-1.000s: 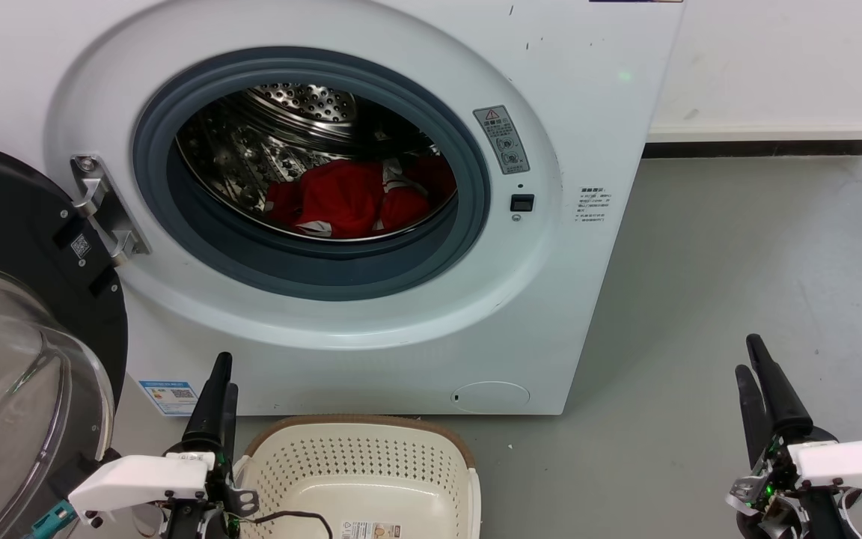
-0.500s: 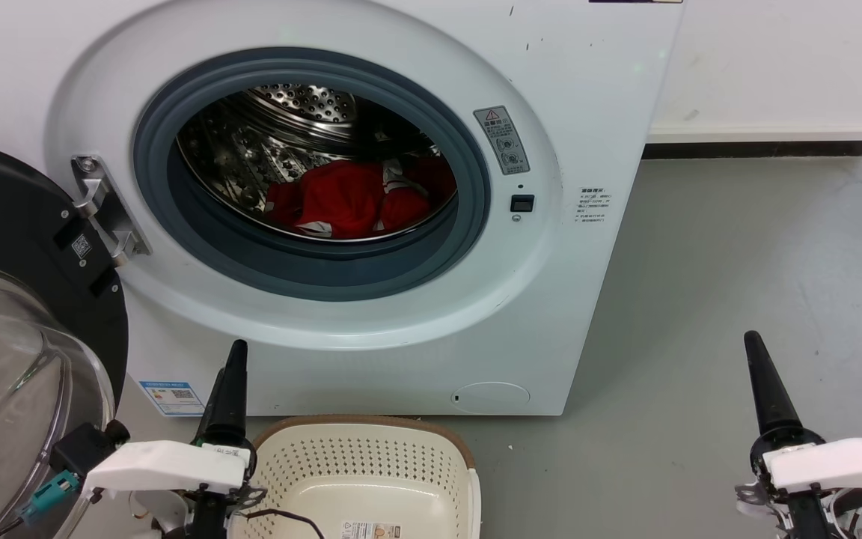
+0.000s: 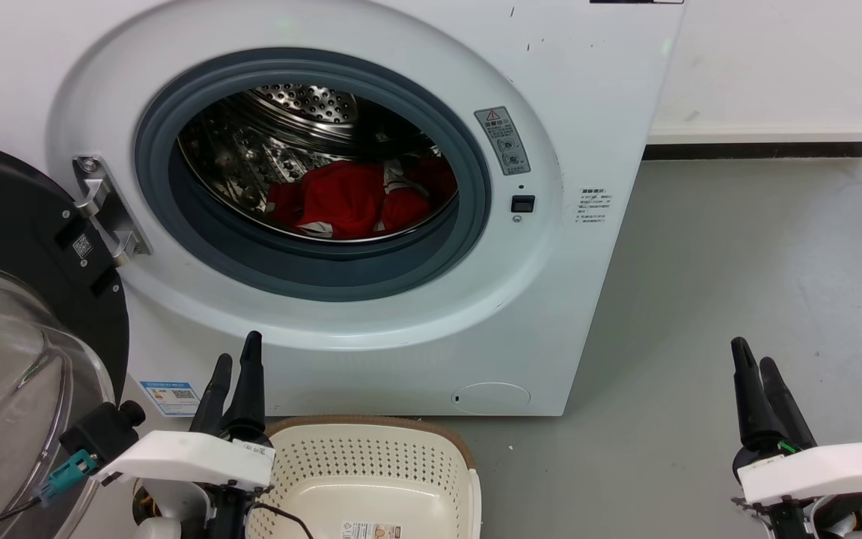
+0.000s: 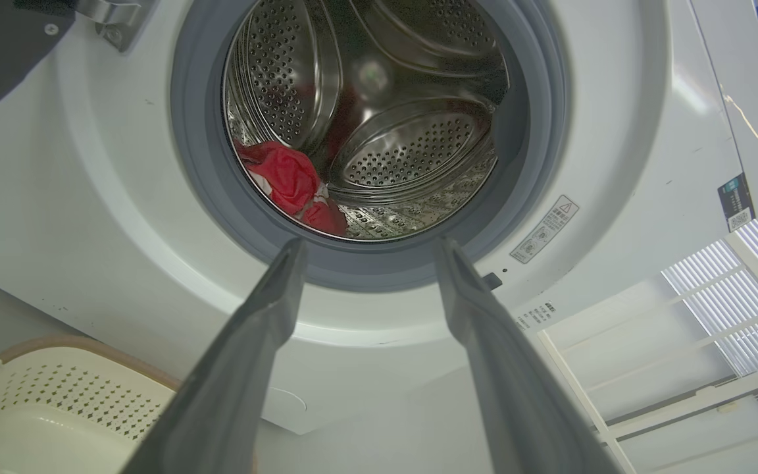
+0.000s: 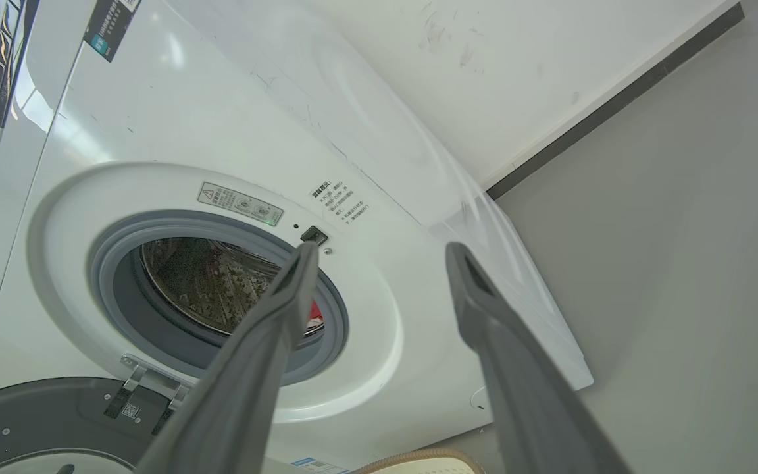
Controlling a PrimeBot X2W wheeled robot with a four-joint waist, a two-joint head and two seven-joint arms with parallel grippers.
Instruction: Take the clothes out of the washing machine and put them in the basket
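Left gripper (image 3: 236,353), spread and empty, points at the porthole. Right gripper (image 3: 751,358), also parted, hangs over the floor (image 3: 738,262). The clothes (image 3: 349,198) lie low in the washing machine (image 3: 588,97): probably soft and light, so pinch a raised fold. The grey seal (image 3: 311,281) and open door (image 3: 4,217) crowd the reach. The basket (image 3: 371,422) sits below.

The clothes (image 3: 349,201) lie inside the washing machine (image 3: 566,90), the basket (image 3: 371,458) on the floor (image 3: 738,262) before it.
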